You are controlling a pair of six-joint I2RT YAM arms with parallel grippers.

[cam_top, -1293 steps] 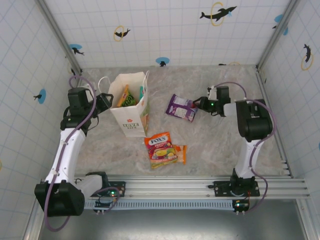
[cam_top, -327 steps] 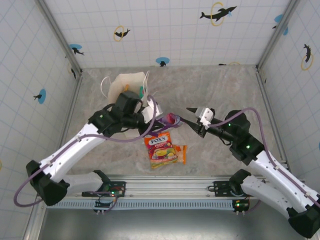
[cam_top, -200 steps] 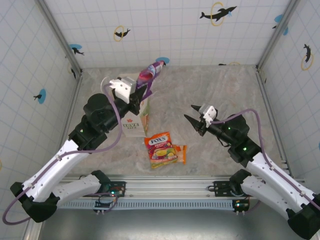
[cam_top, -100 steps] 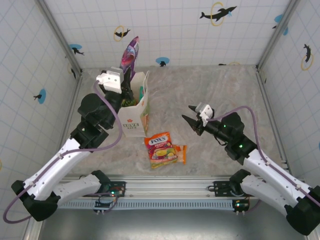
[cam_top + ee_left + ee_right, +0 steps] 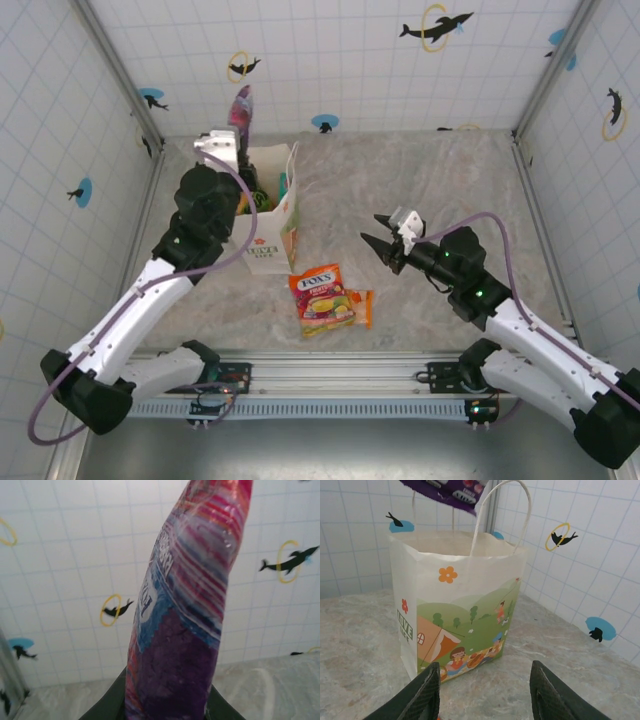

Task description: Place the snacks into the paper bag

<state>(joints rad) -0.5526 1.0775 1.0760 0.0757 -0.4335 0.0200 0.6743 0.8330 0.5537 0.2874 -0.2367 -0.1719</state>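
Note:
My left gripper (image 5: 238,140) is shut on a purple snack packet (image 5: 241,104), held upright in the air over the far left rim of the paper bag (image 5: 268,225). In the left wrist view the purple packet (image 5: 182,610) stands tall between the dark fingers (image 5: 107,705). The bag stands upright with its mouth open, and yellow-green packets (image 5: 252,196) lie inside. A red FOX'S packet (image 5: 320,294) and an orange packet (image 5: 359,308) lie flat on the table in front of the bag. My right gripper (image 5: 384,249) stands open and holds nothing, right of the bag, facing its printed side (image 5: 462,605).
Tiled walls with dolphin stickers close in the marble table (image 5: 440,180) on three sides. The bag's white loop handles (image 5: 492,510) stick up above its rim. Open tabletop lies between my right gripper (image 5: 485,695) and the bag.
My left arm has carried the purple packet left and higher, from over the bag's right edge to above its far left rim. My right gripper has drifted slightly left, still open.

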